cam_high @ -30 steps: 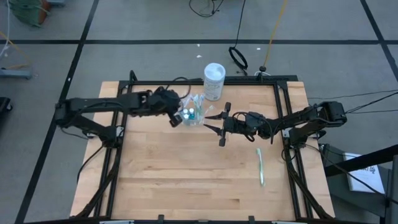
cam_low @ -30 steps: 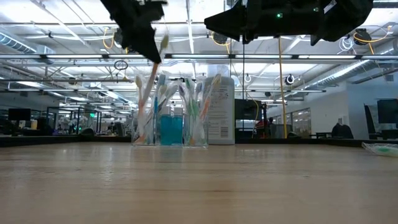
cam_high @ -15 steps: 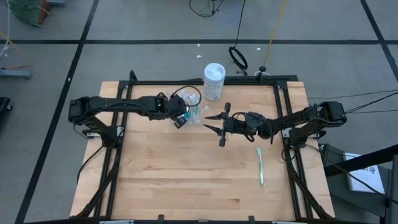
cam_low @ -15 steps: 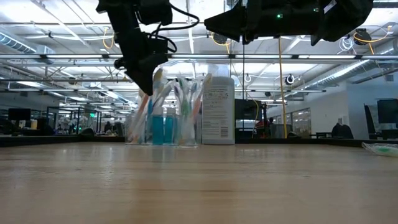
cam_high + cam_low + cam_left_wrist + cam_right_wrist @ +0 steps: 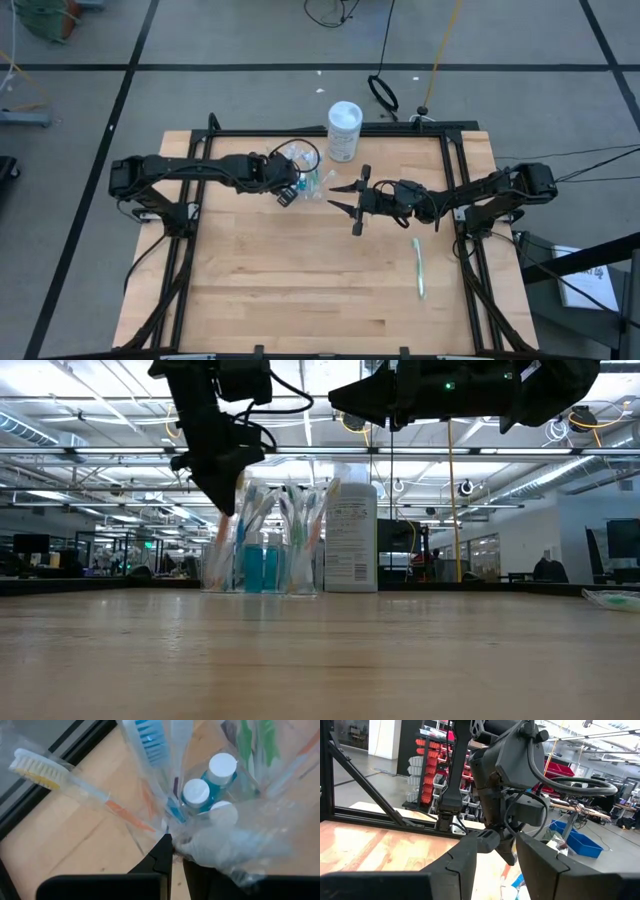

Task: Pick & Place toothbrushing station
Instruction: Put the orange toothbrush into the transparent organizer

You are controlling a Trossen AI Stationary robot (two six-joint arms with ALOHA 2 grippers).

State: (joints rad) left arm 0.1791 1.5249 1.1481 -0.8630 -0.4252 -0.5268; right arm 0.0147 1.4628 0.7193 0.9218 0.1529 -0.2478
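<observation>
The clear cup (image 5: pixel 312 183) stands on its base at the table's far middle. It holds several wrapped toothbrushes (image 5: pixel 300 520) and small bottles of blue liquid with white caps. My left gripper (image 5: pixel 285 193) is at the cup's left side, low over it, shut on a wrapped toothbrush (image 5: pixel 75 785) with yellow bristles and an orange handle. My right gripper (image 5: pixel 335 198) hangs open and empty just right of the cup, above the table, its fingers pointing at the left gripper (image 5: pixel 495 815). My left gripper pinches the orange-handled toothbrush at its handle (image 5: pixel 150 826) between its two fingers, beside the cup's rim. The fingers come from above, pointing down. Clear wrapping hides the exact spot. The brush head points up and away; whether the fingers also touch the cup I cannot tell.
A taller white cylindrical container (image 5: pixel 344 130) stands right behind the cup at the far edge. One wrapped toothbrush (image 5: pixel 419 268) lies flat at the table's right. Bare wood reaches to the near edge. Black frame rails run along the table's sides.
My left gripper has gone down toward the cup with the toothbrush, whose head stood high above the cup a second ago and now sits low among the others. The cup has slid a little toward the table's left edge.
</observation>
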